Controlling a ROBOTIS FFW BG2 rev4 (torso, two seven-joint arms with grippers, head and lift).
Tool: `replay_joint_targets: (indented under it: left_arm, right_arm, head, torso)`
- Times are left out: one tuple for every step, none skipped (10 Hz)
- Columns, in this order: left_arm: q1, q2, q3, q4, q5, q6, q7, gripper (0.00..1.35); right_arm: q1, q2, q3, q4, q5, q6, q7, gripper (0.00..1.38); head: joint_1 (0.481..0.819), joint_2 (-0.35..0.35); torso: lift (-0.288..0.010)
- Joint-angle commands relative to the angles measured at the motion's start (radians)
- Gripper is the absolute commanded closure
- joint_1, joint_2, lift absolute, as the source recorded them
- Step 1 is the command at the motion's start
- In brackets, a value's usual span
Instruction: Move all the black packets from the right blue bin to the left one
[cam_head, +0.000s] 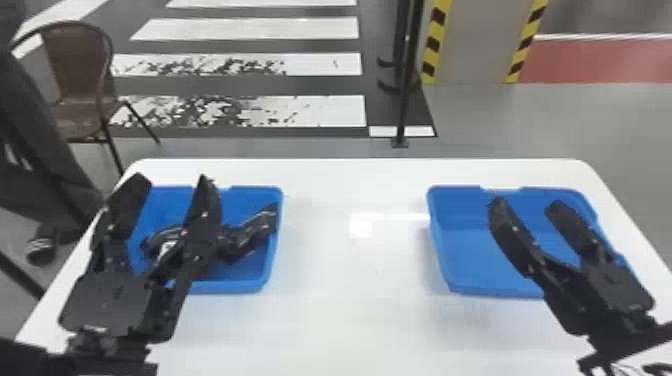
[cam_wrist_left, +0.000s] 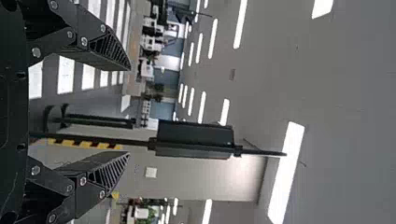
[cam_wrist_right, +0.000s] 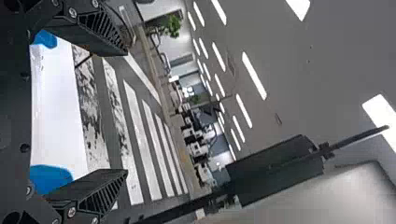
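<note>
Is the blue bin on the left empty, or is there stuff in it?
Not empty: black packets lie inside the left blue bin, partly hidden behind the left gripper.

Glossy table (cam_head: 325, 320); smooth plastic bins (cam_head: 465, 255)

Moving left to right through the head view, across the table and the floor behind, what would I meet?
Brown chair → left blue bin with black packets inside → black post → right blue bin.
</note>
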Motion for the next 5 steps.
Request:
replay_joint_targets:
  left_arm:
    - [0.056, -0.018, 0.032, -0.001, -0.08, -0.028, 0.018, 0.43]
    - [0.078, -0.029, 0.052, -0.003, -0.145, -0.018, 0.026, 0.43]
    - [0.108, -0.041, 0.066, -0.025, -0.189, -0.001, 0.027, 0.43]
    - [0.135, -0.044, 0.082, -0.072, -0.245, 0.043, 0.027, 0.43]
    - [0.159, -0.046, 0.094, -0.106, -0.269, 0.077, 0.03, 0.43]
  right_arm:
    - [0.094, 0.012, -0.007, -0.045, 0.014, -0.008, -0.046, 0.14]
    - [0.125, 0.019, -0.013, -0.05, 0.042, -0.008, -0.061, 0.14]
    - [0.157, 0.024, -0.015, -0.08, 0.1, -0.003, -0.094, 0.13]
    - [0.179, 0.025, -0.023, -0.102, 0.122, 0.031, -0.104, 0.13]
    - [0.204, 0.025, -0.023, -0.136, 0.152, 0.073, -0.115, 0.13]
  head:
    - [0.695, 0.028]
    - [0.695, 0.032]
    - [0.695, 0.032]
    - [0.695, 0.028]
    - [0.695, 0.028]
  torso:
    - [-0.14]
    - [-0.14]
    - [-0.14]
    - [-0.14]
    - [-0.14]
